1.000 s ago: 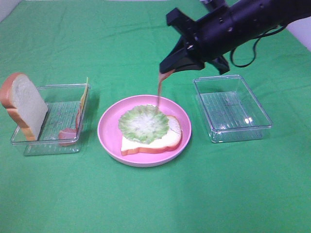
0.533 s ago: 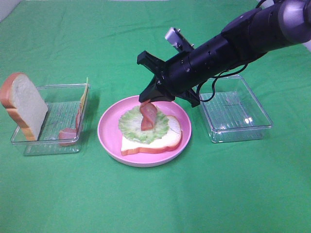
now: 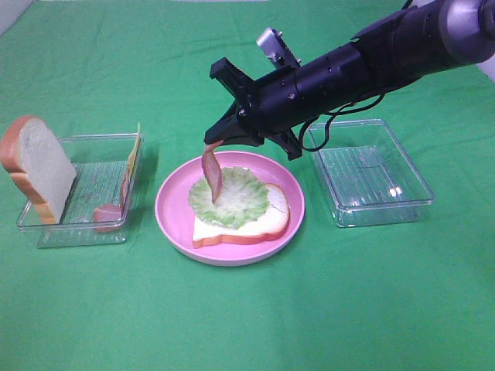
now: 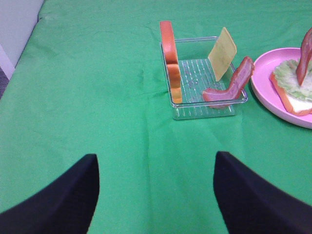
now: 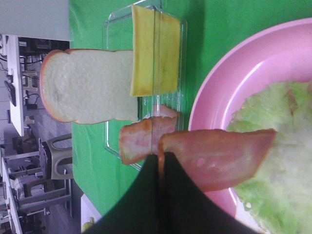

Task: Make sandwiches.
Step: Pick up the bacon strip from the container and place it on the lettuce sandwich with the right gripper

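My right gripper (image 3: 220, 142) is shut on the top end of a reddish-brown bacon strip (image 3: 211, 175), which hangs down to the left part of the pale green lettuce leaf (image 3: 232, 198). The lettuce lies on a white bread slice (image 3: 263, 224) on the pink plate (image 3: 174, 209). In the right wrist view the shut fingertips (image 5: 161, 161) pinch the bacon (image 5: 219, 156) over the lettuce (image 5: 278, 165). The second bread slice (image 3: 35, 166), yellow cheese slice (image 3: 134, 151) and another bacon strip (image 3: 108, 212) sit in the left tray. My left gripper (image 4: 156, 195) is open and empty, short of that tray (image 4: 204, 105).
A clear plastic tray (image 3: 370, 171) stands right of the plate, under the right arm. The left clear tray (image 3: 77, 224) stands left of the plate. A green cloth (image 3: 247, 325) covers the table. The left wrist view shows the plate's rim (image 4: 263, 95) beside the tray.
The right gripper came down and left with the bacon, laid it folded on the lettuce, then moved further left and slightly up, so the strip now hangs straighter.
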Available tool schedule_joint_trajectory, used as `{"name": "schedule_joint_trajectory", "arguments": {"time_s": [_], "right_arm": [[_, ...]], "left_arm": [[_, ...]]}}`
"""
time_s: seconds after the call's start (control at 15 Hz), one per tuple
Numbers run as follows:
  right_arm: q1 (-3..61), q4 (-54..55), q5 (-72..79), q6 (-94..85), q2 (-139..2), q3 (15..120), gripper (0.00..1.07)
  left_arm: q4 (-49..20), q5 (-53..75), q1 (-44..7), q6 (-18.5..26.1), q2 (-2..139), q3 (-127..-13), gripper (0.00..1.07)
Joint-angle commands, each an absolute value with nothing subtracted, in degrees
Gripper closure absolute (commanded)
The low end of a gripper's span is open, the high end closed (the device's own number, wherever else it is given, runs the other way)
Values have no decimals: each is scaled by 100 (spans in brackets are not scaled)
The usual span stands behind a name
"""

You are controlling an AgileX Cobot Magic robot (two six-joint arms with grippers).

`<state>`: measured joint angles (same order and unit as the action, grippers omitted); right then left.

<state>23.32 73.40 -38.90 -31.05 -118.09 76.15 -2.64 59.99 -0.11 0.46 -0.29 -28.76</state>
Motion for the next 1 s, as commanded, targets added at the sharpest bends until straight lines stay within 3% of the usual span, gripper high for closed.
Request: {"name": "schedule_joint_trajectory", "arguments": {"time_s": [0.07, 0.4, 0.8, 0.93, 1.0], "right_arm": [[2343, 7706, -4171, -3461, -11918, 7775, 107], [2343, 7683, -4085, -3489, -12130, 7861, 107], [2320, 5449, -3644, -1788, -12112, 7861, 107], [2320, 4715, -3633, -1341, -12066, 7861, 101], [2320, 4251, -3615, -991, -12021, 7861, 91]], "left_arm": [[-292, 5947, -6, 52, -138, -2871, 42], [-292, 5947, -6, 52, -138, -2871, 42], [-292, 5947, -6, 52, -138, -2871, 42], [-292, 5947, -6, 52, -138, -2871, 42], [-292, 5947, -6, 52, -138, -2871, 42]]}}
